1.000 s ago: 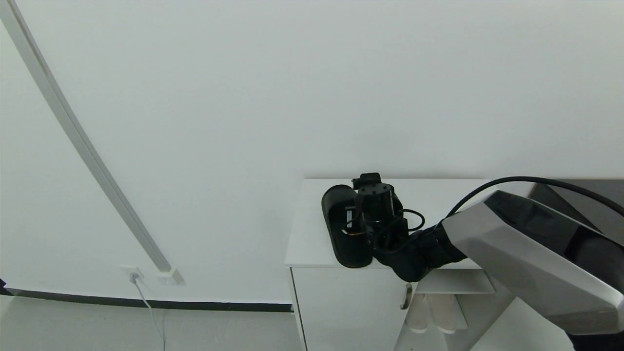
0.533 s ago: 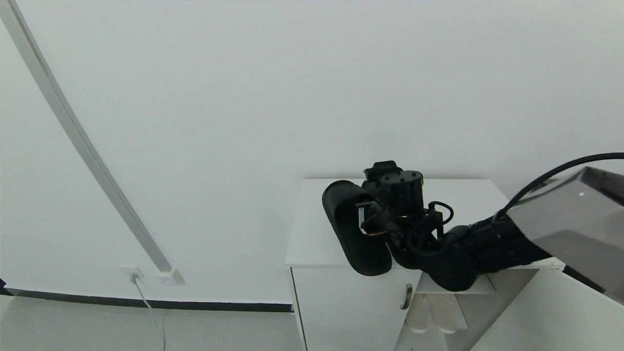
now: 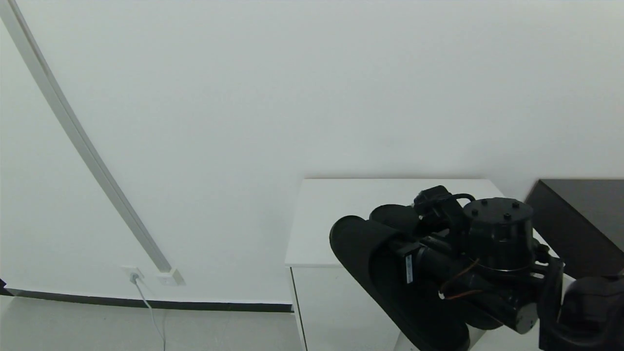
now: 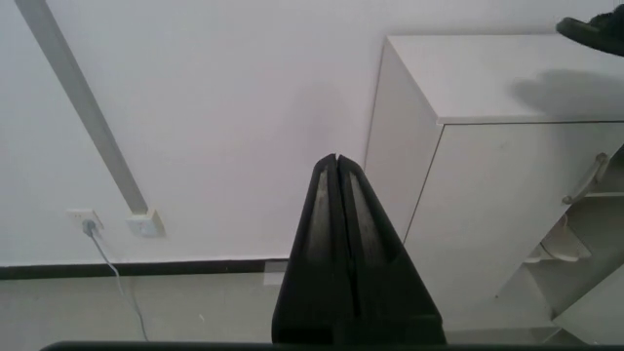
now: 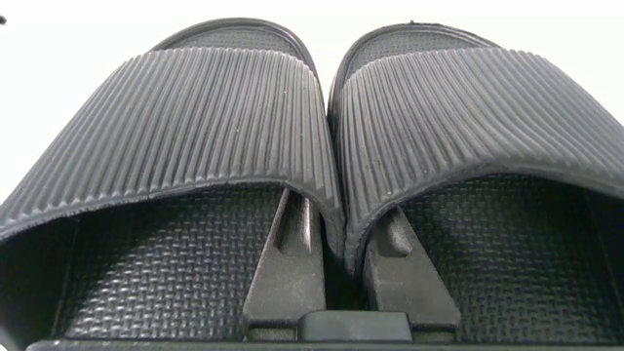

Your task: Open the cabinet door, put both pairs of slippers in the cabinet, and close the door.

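Note:
A pair of black ribbed slippers (image 5: pixel 322 127) hangs side by side in the air, with my right gripper (image 5: pixel 336 268) shut on their touching inner sides; one finger (image 5: pixel 288 263) lies inside each slipper under the strap. In the head view the black slippers (image 3: pixel 385 263) are held in front of the white cabinet (image 3: pixel 341 214), just off its front edge. My left gripper (image 4: pixel 337 195) is shut on nothing, lower down and left of the cabinet (image 4: pixel 487 88). The cabinet's left door with its handle (image 4: pixel 585 180) is closed; the right side stands open, showing shelves with a pale slipper shape (image 4: pixel 564 242).
A white wall rises behind the cabinet, with a slanted cable duct (image 3: pixel 78 136) and a socket with a plugged cord (image 3: pixel 132 275) near the floor. A dark piece of furniture (image 3: pixel 580 219) stands right of the cabinet.
My right gripper has lifted the black slippers off the cabinet top and drawn them back toward me and to the right. The cabinet top now lies bare.

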You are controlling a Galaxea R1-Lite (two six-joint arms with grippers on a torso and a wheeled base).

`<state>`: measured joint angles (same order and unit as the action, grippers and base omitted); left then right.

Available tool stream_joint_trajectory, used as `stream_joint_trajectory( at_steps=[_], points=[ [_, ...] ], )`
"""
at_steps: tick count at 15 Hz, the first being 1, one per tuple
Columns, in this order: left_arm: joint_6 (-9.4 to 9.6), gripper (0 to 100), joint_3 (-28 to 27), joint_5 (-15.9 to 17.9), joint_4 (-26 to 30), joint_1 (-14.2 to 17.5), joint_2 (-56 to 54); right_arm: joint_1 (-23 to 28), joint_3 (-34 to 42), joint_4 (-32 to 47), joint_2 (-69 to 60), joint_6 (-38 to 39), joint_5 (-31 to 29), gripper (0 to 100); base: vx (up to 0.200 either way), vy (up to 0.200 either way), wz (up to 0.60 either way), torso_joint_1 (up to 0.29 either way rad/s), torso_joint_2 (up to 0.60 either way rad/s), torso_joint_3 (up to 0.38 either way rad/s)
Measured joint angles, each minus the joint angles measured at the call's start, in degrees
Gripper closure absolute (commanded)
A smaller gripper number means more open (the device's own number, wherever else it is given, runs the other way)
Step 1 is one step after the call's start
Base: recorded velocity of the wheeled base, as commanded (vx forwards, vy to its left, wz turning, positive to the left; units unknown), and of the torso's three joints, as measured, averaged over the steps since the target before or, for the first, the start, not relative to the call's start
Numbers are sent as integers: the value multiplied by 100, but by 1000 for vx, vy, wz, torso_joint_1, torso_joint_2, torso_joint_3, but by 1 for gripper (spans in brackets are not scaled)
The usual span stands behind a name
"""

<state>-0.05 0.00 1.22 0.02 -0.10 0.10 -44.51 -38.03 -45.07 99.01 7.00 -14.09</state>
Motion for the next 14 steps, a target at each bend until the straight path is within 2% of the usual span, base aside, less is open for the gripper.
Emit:
stream_joint_trajectory(
  at_steps=[1, 8, 14],
  points=[
    [2, 100, 0, 1, 0, 0, 0, -59, 72, -20, -127, -5, 4, 100, 0, 0, 0, 0, 0, 0],
    [5, 100, 0, 11, 0, 0, 0, -204, 341, -9, -349, -7, -29, 100, -200, 0, 0, 2, 2, 1],
    [5, 100, 0, 20, 5, 2, 0, -188, 430, -34, -282, 20, 0, 100, 0, 0, 0, 0, 0, 0]
  ],
)
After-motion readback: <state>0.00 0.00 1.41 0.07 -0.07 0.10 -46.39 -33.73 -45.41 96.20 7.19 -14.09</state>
